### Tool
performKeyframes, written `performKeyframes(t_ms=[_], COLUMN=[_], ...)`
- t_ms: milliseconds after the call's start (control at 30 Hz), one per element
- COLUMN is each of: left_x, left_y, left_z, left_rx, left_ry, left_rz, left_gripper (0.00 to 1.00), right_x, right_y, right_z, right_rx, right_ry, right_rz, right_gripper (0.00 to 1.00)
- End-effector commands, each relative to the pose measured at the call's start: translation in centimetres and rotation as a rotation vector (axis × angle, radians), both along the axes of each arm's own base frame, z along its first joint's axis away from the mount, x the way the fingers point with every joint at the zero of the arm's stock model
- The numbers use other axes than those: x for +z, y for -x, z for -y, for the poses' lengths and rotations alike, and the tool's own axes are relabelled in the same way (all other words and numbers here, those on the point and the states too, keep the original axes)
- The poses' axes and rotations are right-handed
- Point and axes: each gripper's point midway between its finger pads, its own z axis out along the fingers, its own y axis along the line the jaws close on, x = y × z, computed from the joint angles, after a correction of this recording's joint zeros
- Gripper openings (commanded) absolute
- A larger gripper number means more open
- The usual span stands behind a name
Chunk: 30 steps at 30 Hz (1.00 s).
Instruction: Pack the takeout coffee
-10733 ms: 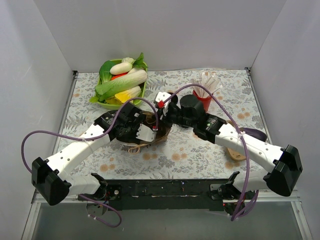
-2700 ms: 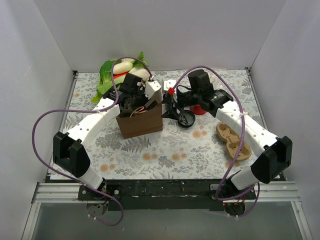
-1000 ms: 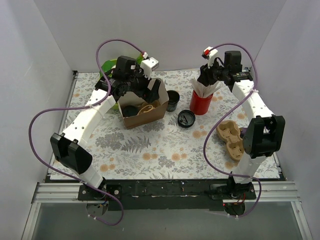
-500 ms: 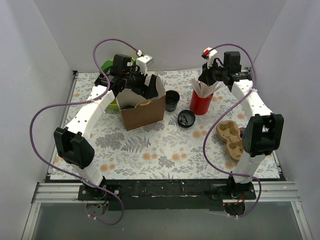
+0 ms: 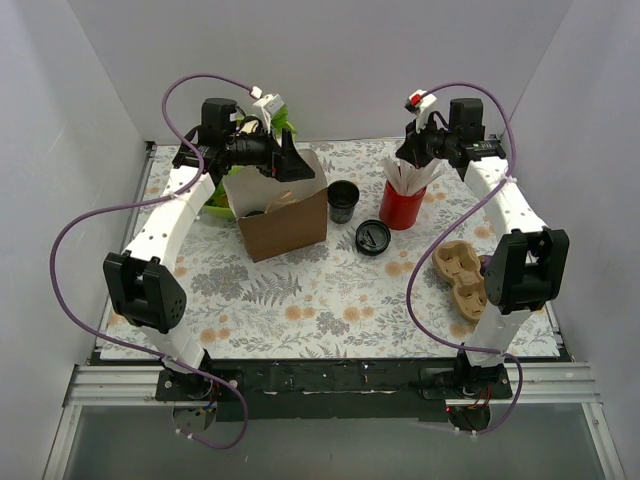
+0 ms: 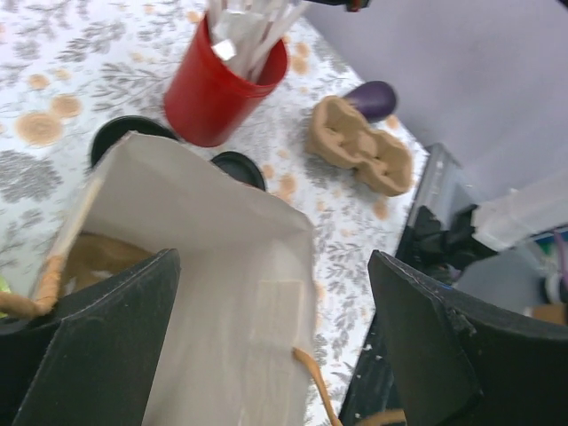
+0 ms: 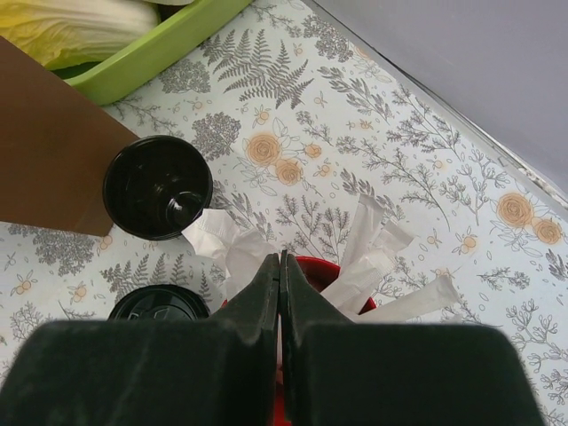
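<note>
Left wrist view: the left pincer (image 6: 273,266) shows its fingers (image 6: 89,355) as blurred dark slabs, cut off by the bottom edge. Between them the paper bag (image 6: 222,293) hides most of the takeout coffee cup (image 6: 120,133) and half of its lid (image 6: 238,167), both just beyond the fingertips. Right wrist view: the closed right pincer (image 7: 280,262) covers most of the red cup (image 5: 401,210) beneath it. Whether a white stick (image 7: 377,257) is pinched cannot be told.
</note>
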Motion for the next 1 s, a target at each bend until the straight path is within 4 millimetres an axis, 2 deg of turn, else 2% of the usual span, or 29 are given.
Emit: performKeyframes(t_ms=[0,167,267,433,633,700,767,967], left_x=[0.9,1.0,1.6,3.1,5.1,4.5,5.2,3.9], left_y=[1.9,2.3,2.7,2.9,3.2,3.2,3.3,2.9], left_z=[1.1,1.6,1.9,2.2,2.2,2.1,1.8,0.7], left_rx=[-0.156,-0.209,-0.251,-0.298,-0.353,-0.35,-0.344,-0.292], left_ry=[0.132,0.203,0.243,0.296,0.375,0.4,0.439,0.454], left_rz=[-0.076,-0.133,-0.153,-0.14,-0.192,-0.268,-0.306,-0.427], left_gripper=[0.87,0.87,0.87,0.88,0.87,0.87,0.86,0.86], right_x=[4.9,4.9,5.9,9.4,10.8,11.2,11.6,12.4], right_y=[0.4,0.4,0.4,1.0,2.1,2.3,2.5,3.0], right_z=[0.0,0.0,-0.1,-0.1,-0.1,-0.2,-0.2,-0.3], right_rx=[0.006,0.004,0.003,0.001,-0.001,-0.001,-0.001,0.004], right_ry=[-0.035,-0.036,-0.045,-0.061,-0.085,-0.092,-0.101,-0.12], right_rz=[0.094,0.089,0.099,0.149,0.151,0.153,0.153,0.149], right_gripper=[0.01,0.01,0.01,0.01,0.01,0.01,0.01,0.01])
